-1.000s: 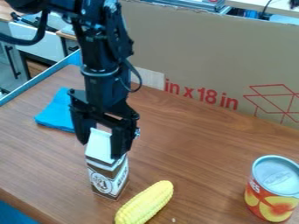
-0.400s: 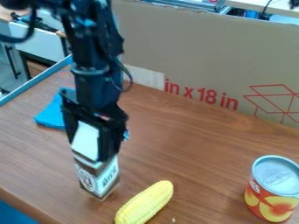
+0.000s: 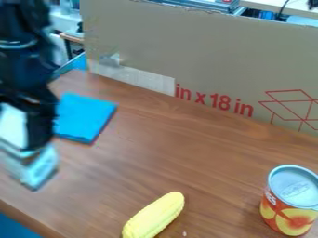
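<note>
At the left edge of the camera view is my gripper (image 3: 22,139), shut on a white and brown milk carton (image 3: 38,168) that is blurred and partly cut off by the edge. The carton hangs slightly tilted from the fingers; whether its base touches the table cannot be told. A folded blue cloth (image 3: 84,117) lies just right of the gripper, farther back. The yellow corn cob (image 3: 154,216) rests on the table near the bottom edge, to the right of the carton. An orange and red can (image 3: 288,201) stands upright at the right.
The wooden table (image 3: 180,153) is bordered at the back by a tall cardboard panel (image 3: 205,56) with red print. A blue edge strip runs along the table's far left side, and the table's front edge crosses the lower left corner.
My gripper has moved left with the milk carton, which was upright beside the corn cob and now hangs at the left edge. More of the blue cloth shows. Corn and can stayed put.
</note>
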`<state>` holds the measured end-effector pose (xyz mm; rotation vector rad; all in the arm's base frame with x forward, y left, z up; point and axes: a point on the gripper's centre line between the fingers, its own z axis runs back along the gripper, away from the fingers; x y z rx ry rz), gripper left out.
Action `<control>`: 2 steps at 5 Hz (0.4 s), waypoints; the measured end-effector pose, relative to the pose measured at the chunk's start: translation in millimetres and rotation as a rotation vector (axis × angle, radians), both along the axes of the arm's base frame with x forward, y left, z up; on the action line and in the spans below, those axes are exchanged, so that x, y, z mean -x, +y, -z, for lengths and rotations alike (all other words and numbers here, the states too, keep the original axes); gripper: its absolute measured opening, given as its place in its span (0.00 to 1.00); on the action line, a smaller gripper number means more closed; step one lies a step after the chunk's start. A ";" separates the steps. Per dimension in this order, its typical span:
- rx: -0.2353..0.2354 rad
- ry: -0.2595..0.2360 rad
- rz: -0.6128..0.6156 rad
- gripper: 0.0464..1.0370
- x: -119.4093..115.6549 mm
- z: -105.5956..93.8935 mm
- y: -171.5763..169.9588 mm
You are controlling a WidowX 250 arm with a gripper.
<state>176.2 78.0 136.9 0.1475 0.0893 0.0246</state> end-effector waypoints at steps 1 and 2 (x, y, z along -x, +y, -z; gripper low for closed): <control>-0.025 0.055 -0.031 0.81 -0.5 19.3 46.3; -0.030 0.064 -0.008 0.81 -22.5 17.9 86.6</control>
